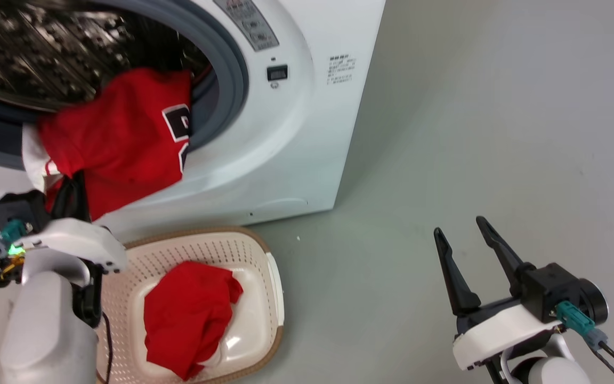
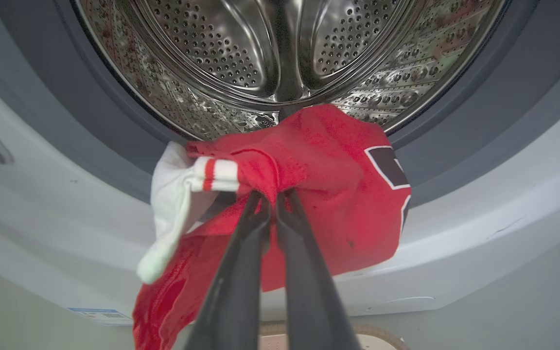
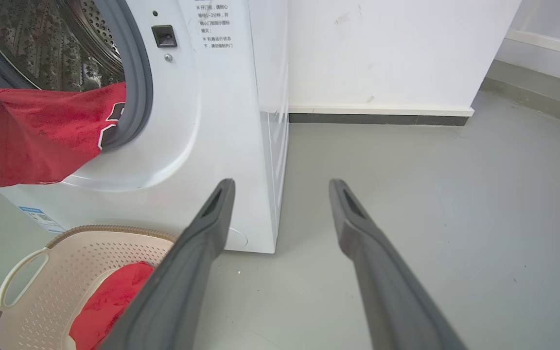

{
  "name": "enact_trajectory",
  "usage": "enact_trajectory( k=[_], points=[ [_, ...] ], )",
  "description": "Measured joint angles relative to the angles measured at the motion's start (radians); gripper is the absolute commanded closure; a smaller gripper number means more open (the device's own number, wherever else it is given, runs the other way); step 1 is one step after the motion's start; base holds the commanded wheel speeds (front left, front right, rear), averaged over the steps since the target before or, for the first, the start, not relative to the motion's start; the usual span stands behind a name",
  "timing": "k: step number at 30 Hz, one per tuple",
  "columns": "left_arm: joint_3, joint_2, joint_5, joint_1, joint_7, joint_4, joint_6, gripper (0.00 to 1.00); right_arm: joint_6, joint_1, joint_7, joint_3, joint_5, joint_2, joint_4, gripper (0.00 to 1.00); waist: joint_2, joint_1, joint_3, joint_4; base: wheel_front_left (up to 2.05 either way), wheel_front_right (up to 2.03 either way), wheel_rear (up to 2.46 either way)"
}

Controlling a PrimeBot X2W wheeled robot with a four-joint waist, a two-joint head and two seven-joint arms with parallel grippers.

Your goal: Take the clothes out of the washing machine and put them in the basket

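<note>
The left gripper (image 2: 270,197) has its two dark fingers pinched together on a fold of the red jersey (image 2: 328,194), right at the lip of the washing machine (image 1: 296,117). The fingertips are buried in the cloth, so I can't make out how much fabric sits between them.

The jersey spills to either side of those fingers. One end lies over the grey door seal (image 1: 232,64) just beyond the tips, and the rest hangs down past the fingers against the white front panel. A strip of white trim (image 2: 173,194) droops beside the gripper. The black, white-edged number (image 1: 176,125) is folded over itself and cut off by the jersey's folded edge, so it can't be read. Past the fingertips the steel drum (image 2: 241,53) gapes. Its lowest part is hidden behind the jersey.

The basket (image 1: 272,288) stands on the floor (image 1: 472,133) below the left gripper, close against the machine. The plain red garment (image 1: 187,314) lies crumpled in its bottom. From above, the pale left forearm (image 1: 46,320) covers the basket's near left side.

The right gripper (image 1: 459,225) is spread wide with nothing between its fingers. It is low over bare floor and well apart from both machine and basket. Looking along it, one of its own blurred fingers (image 3: 187,262) blocks part of the basket and of the garment inside. The printing on the machine's stickers (image 1: 341,69) is too small to read.
</note>
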Motion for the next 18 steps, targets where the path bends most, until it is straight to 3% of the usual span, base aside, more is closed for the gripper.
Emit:
enact_trajectory(
  k=[18],
  points=[
    [0.012, -0.110, 0.070, 0.268, 0.000, -0.527, 0.012, 1.00, 0.000, 0.091, 0.045, -0.033, -0.002, 0.000, -0.027, 0.00, 0.0000, -0.0002, -0.177, 0.054, 0.00, 0.00, 0.00]
  ],
)
